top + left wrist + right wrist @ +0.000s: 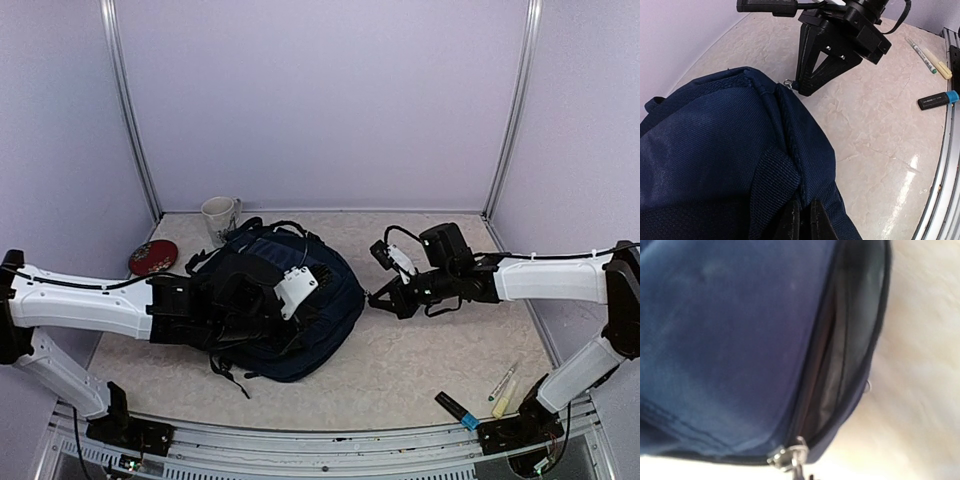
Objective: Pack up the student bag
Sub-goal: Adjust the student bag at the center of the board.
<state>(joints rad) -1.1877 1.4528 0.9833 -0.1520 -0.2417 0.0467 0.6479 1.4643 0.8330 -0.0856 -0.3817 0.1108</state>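
Observation:
The student bag (290, 305), dark navy, lies in the middle of the table with its black straps trailing. My left arm reaches over it, and the left gripper (802, 220) is shut on a fold of the bag's fabric (790, 165) by a seam. At the bag's right edge my right gripper (374, 300) is shut on the metal zipper pull (790, 457). The zip there stands partly open and grey lining (850, 355) shows inside. In the left wrist view the right gripper (801, 89) meets the bag (715, 150) at the small metal pull (788, 83).
A white mug (220, 218) and a red disc (153, 256) sit at the back left. Near the front right lie a black marker with a blue cap (456, 410) and two light pens (503, 382). Metal rails edge the table.

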